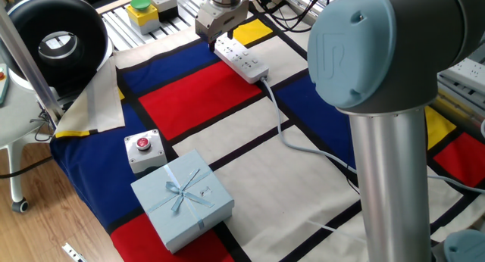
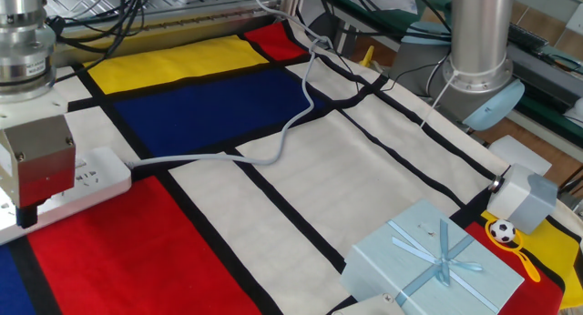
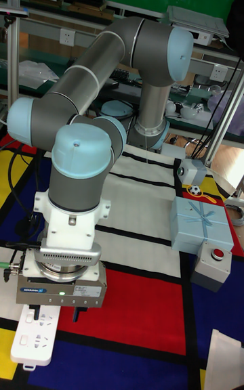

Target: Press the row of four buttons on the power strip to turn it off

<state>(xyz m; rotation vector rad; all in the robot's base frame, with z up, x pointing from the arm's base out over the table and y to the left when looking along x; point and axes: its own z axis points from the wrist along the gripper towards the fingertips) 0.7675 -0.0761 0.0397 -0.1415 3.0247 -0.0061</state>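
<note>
The power strip [image 1: 244,62] is a long white bar on the checked cloth at the far side, with its pale grey cord [image 1: 282,126] trailing toward the front. It also shows at the left edge of the other fixed view [image 2: 91,179] and low in the tall view [image 3: 32,340]. My gripper [image 1: 215,39] stands upright over the strip's far end, its dark fingertips [image 2: 25,217] right at the strip's top face. The tall view shows a gap between the fingertips. The four buttons are too small to make out and lie partly under the gripper.
A pale blue gift box [image 1: 182,195] and a red button in grey housing [image 1: 142,145] sit at the front left. A green button in yellow housing [image 1: 142,10] stands at the back. My arm's thick column [image 1: 394,163] blocks the right side.
</note>
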